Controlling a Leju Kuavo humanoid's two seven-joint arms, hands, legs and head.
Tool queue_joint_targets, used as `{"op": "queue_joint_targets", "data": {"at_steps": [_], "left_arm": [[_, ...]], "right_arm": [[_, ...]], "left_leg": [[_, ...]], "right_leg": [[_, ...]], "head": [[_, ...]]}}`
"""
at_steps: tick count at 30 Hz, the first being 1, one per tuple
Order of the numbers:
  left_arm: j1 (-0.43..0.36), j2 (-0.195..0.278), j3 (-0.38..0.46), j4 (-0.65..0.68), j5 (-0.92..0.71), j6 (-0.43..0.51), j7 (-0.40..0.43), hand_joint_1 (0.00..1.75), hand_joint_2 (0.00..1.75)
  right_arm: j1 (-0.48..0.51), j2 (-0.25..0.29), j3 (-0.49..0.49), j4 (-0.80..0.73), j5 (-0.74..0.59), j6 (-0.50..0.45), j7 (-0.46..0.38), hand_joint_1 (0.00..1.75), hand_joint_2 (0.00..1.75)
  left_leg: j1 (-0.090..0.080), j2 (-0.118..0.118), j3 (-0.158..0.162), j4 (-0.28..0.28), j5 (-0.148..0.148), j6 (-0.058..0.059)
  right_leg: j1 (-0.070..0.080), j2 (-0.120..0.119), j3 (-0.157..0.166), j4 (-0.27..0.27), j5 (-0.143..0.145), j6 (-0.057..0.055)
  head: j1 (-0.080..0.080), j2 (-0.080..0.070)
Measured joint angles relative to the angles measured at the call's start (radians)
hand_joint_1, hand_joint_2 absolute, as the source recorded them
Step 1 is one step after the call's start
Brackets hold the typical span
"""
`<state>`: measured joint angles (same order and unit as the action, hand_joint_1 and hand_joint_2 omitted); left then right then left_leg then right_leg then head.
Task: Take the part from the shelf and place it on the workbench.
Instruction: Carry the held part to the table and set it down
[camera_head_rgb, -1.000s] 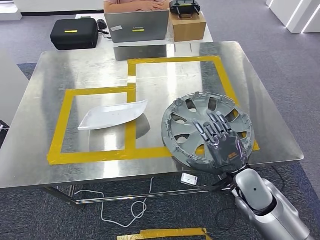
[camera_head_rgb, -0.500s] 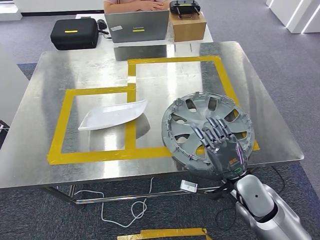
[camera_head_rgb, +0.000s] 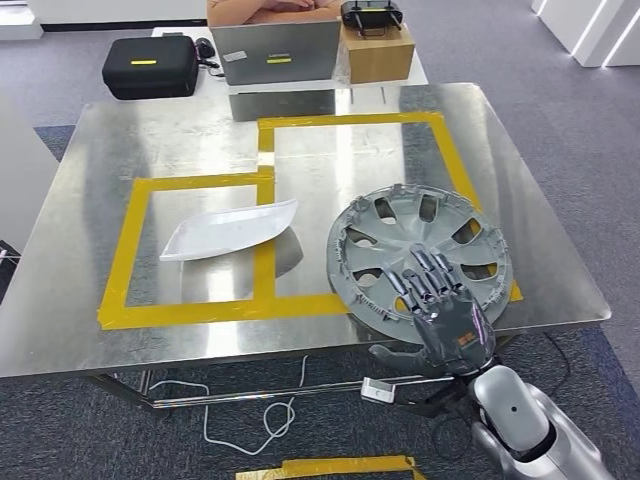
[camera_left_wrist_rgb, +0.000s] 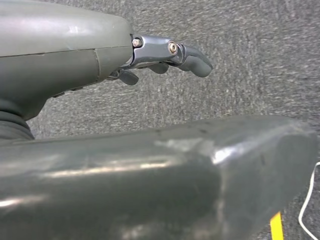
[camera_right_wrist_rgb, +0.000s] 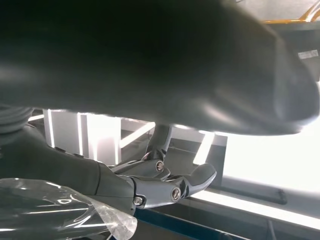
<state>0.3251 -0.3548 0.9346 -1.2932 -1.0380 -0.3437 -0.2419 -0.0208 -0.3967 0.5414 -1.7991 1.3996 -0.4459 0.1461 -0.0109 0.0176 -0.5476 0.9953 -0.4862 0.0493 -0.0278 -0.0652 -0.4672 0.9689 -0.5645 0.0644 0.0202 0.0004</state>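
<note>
Hubcap (camera_head_rgb: 420, 252) lies flat on the near right of the steel workbench (camera_head_rgb: 83, 290), inside the right-hand yellow tape frame (camera_head_rgb: 445, 150), its near rim hanging a little past the table edge; I read that as the spot meant for it, so the placing looks done; my right hand (camera_head_rgb: 441, 315) hovers over that near rim with fingers spread and nothing pinched, thumb below the edge, though I cannot tell whether the fingertips touch the plastic; the left hand (camera_left_wrist_rgb: 166, 52) hangs over grey carpet, fingers loosely extended and holding nothing; further left, a white tray (camera_head_rgb: 226, 230) rests in the other tape frame; at the far side sit a laptop (camera_head_rgb: 275, 52), a cardboard box (camera_head_rgb: 376, 50) and a black case (camera_head_rgb: 149, 66).
</note>
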Motion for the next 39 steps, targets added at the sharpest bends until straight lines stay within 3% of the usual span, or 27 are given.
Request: {"op": "queue_joint_targets", "data": {"at_steps": [4,5,6,8,9,10,12,14,16,19,20,21,22,23,25,27,29,30,31,32,34,35,36,37,39], "left_arm": [[0.001,-0.001,0.0,0.0,0.001,0.0,0.0,0.0,0.0],[0.0,-0.002,0.0,0.0,0.002,0.0,0.0,0.0,0.0],[0.0,-0.003,-0.002,0.0,0.008,0.0,0.005,0.0,0.0],[0.001,-0.006,-0.007,0.0,0.02,0.001,0.016,0.0,0.0],[0.003,-0.006,-0.01,0.0,0.027,0.002,0.022,0.0,0.0],[0.004,-0.007,-0.012,0.0,0.03,0.002,0.025,0.0,0.0],[0.007,-0.006,-0.016,0.0,0.037,0.003,0.033,0.0,0.0],[0.011,-0.006,-0.018,0.0,0.043,0.004,0.04,0.0,0.0],[0.015,-0.006,-0.021,-0.001,0.046,0.005,0.044,0.0,0.0],[0.017,-0.007,-0.027,-0.001,0.049,0.007,0.052,0.0,0.0],[0.018,-0.007,-0.028,-0.001,0.051,0.007,0.054,0.0,0.0],[0.018,-0.007,-0.03,-0.001,0.052,0.007,0.055,0.0,0.0],[0.019,-0.007,-0.031,-0.001,0.053,0.008,0.056,0.0,0.0],[0.019,-0.007,-0.032,-0.002,0.054,0.009,0.057,0.0,0.0],[0.019,-0.006,-0.035,-0.002,0.056,0.011,0.059,0.0,0.0],[0.02,-0.006,-0.039,-0.003,0.058,0.013,0.064,0.0,0.0],[0.023,-0.005,-0.042,-0.004,0.061,0.015,0.07,0.0,0.0],[0.024,-0.006,-0.043,-0.006,0.063,0.016,0.071,0.0,0.0],[0.025,-0.007,-0.045,-0.007,0.064,0.017,0.072,0.0,0.0],[0.025,-0.007,-0.046,-0.008,0.065,0.018,0.073,0.0,0.0],[0.026,-0.007,-0.048,-0.009,0.067,0.019,0.074,0.0,0.0],[0.027,-0.007,-0.048,-0.009,0.068,0.019,0.074,0.0,0.0],[0.027,-0.007,-0.049,-0.01,0.068,0.019,0.074,0.0,0.0],[0.028,-0.007,-0.05,-0.01,0.069,0.018,0.074,0.0,0.0],[0.029,-0.007,-0.054,-0.01,0.07,0.019,0.075,0.0,0.0]], "right_arm": [[0.001,0.0,-0.001,-0.001,0.0,-0.002,0.0,0.0,0.0],[0.003,0.0,-0.002,-0.001,0.0,-0.003,0.0,0.0,0.0],[0.012,0.0,-0.004,-0.001,-0.002,-0.005,-0.002,0.0,0.0],[0.031,0.0,-0.008,-0.001,-0.005,-0.008,-0.006,0.0,0.0],[0.041,0.0,-0.009,-0.001,-0.007,-0.009,-0.008,0.0,0.0],[0.044,0.0,-0.011,-0.001,-0.007,-0.01,-0.009,0.0,0.0],[0.053,0.0,-0.013,-0.001,-0.009,-0.011,-0.01,0.0,0.0],[0.061,0.0,-0.016,-0.001,-0.01,-0.012,-0.012,0.0,0.0],[0.067,0.0,-0.018,-0.001,-0.011,-0.011,-0.013,0.0,0.0],[0.078,0.0,-0.021,-0.001,-0.015,-0.01,-0.013,0.0,0.0],[0.083,0.0,-0.022,-0.001,-0.016,-0.009,-0.013,0.0,0.0],[0.087,0.0,-0.022,-0.001,-0.017,-0.007,-0.013,0.0,0.0],[0.09,0.0,-0.022,-0.001,-0.018,-0.005,-0.013,0.0,0.0],[0.093,0.0,-0.023,-0.001,-0.019,-0.003,-0.013,0.0,0.0],[0.097,0.0,-0.025,-0.001,-0.021,0.001,-0.013,0.0,0.0],[0.098,0.0,-0.028,-0.001,-0.022,0.005,-0.013,0.0,0.0],[0.1,0.0,-0.031,-0.001,-0.023,0.009,-0.014,0.0,0.0],[0.102,0.0,-0.032,-0.001,-0.024,0.012,-0.013,0.0,0.0],[0.104,0.0,-0.032,-0.001,-0.025,0.015,-0.013,0.0,0.0],[0.106,0.0,-0.034,-0.001,-0.026,0.019,-0.013,0.0,0.0],[0.108,0.0,-0.035,-0.002,-0.029,0.029,-0.012,0.0,0.0],[0.11,0.0,-0.036,-0.002,-0.031,0.033,-0.011,0.0,0.0],[0.111,0.0,-0.037,-0.002,-0.033,0.036,-0.011,0.0,0.0],[0.111,0.0,-0.037,-0.002,-0.034,0.038,-0.011,0.0,0.0],[0.112,0.0,-0.038,-0.004,-0.035,0.04,-0.01,0.0,0.0]], "left_leg": [[0.0,-0.001,0.004,-0.004,0.001,0.001],[-0.001,-0.001,0.004,-0.005,0.002,0.003],[-0.001,-0.006,0.005,-0.006,0.004,0.005],[-0.001,-0.016,0.007,-0.005,0.005,0.005],[-0.002,-0.022,0.008,-0.004,0.003,0.002],[-0.003,-0.025,0.007,-0.002,0.002,-0.004],[-0.005,-0.028,0.004,0.003,0.005,-0.016],[-0.004,-0.03,-0.001,0.007,0.007,-0.028],[-0.001,-0.029,-0.014,0.037,-0.026,-0.042],[0.008,-0.027,-0.073,0.207,-0.142,-0.061],[0.011,-0.027,-0.087,0.26,-0.166,-0.064],[0.013,-0.027,-0.088,0.282,-0.17,-0.066],[0.014,-0.027,-0.068,0.262,-0.153,-0.067],[0.015,-0.027,-0.031,0.207,-0.125,-0.066],[0.015,-0.026,0.062,0.056,-0.076,-0.06],[0.011,-0.027,0.102,-0.021,-0.062,-0.052],[0.009,-0.027,0.092,-0.026,-0.051,-0.04],[0.009,-0.026,0.085,-0.029,-0.043,-0.033],[0.011,-0.024,0.075,-0.032,-0.032,-0.023],[0.012,-0.022,0.063,-0.035,-0.021,-0.015],[0.009,-0.02,0.038,-0.035,-0.001,-0.006],[0.006,-0.02,0.025,-0.034,0.008,-0.005],[0.003,-0.02,0.012,-0.033,0.018,-0.004],[0.001,-0.02,0.0,-0.032,0.027,-0.004],[-0.002,-0.02,-0.018,-0.029,0.042,-0.006]], "right_leg": [[0.0,0.017,-0.004,0.011,-0.008,0.0],[0.0,0.03,-0.024,0.052,-0.031,-0.001],[0.0,0.044,-0.064,0.119,-0.045,-0.002],[0.0,0.061,-0.112,0.176,-0.027,-0.004],[0.0,0.062,-0.105,0.145,0.006,-0.006],[0.0,0.063,-0.076,0.085,0.032,-0.008],[0.003,0.065,-0.049,0.033,0.042,-0.012],[0.002,0.064,-0.053,0.028,0.046,-0.021],[-0.001,0.062,-0.061,0.025,0.055,-0.037],[0.0,0.054,-0.079,0.024,0.068,-0.052],[0.001,0.052,-0.087,0.025,0.073,-0.053],[0.002,0.05,-0.095,0.027,0.078,-0.053],[0.002,0.049,-0.102,0.028,0.084,-0.052],[0.002,0.049,-0.109,0.029,0.089,-0.051],[0.003,0.048,-0.119,0.032,0.1,-0.044],[0.005,0.048,-0.124,0.031,0.113,-0.032],[0.004,0.048,-0.126,0.027,0.127,-0.018],[0.003,0.05,-0.132,0.029,0.123,-0.013],[0.003,0.052,-0.142,0.045,0.101,-0.008],[0.003,0.055,-0.157,0.08,0.063,-0.006],[0.003,0.059,-0.194,0.203,-0.037,-0.004],[0.004,0.06,-0.205,0.265,-0.068,-0.004],[0.004,0.06,-0.204,0.304,-0.075,-0.005],[0.006,0.06,-0.187,0.309,-0.061,-0.007],[0.009,0.061,-0.098,0.208,-0.006,-0.015]], "head": [[0.001,0.0],[0.002,0.0],[0.003,0.0],[0.004,0.0],[0.004,0.0],[0.004,0.0],[0.003,0.0],[0.002,0.0],[0.0,0.0],[-0.004,0.0],[-0.004,0.0],[-0.004,0.0],[-0.004,0.0],[-0.004,0.0],[-0.003,0.0],[-0.003,0.0],[-0.003,0.0],[-0.003,0.0],[-0.002,0.0],[-0.001,0.0],[0.001,0.0],[0.001,0.0],[0.001,0.0],[0.001,0.0],[0.001,0.0]]}}
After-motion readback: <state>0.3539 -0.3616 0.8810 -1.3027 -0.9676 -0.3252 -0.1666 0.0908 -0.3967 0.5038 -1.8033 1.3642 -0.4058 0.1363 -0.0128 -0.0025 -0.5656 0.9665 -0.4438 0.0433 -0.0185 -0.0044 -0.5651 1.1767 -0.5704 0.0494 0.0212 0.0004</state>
